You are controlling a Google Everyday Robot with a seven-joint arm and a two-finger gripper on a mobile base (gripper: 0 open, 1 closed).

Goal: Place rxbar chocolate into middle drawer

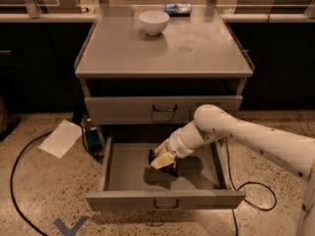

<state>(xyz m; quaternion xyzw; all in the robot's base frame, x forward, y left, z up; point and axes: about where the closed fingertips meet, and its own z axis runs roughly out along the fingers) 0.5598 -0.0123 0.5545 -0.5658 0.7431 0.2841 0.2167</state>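
Our pale gripper (162, 162) hangs low inside the open grey metal middle drawer (128, 173). It grips the dark, flat rxbar chocolate (170, 169) beneath. Withdrawing carelessly could drag it out.

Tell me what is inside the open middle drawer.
Inside the middle drawer the gripper hangs low, with a dark thing, likely the rxbar chocolate, at its tip. The drawer floor beneath them is bare.
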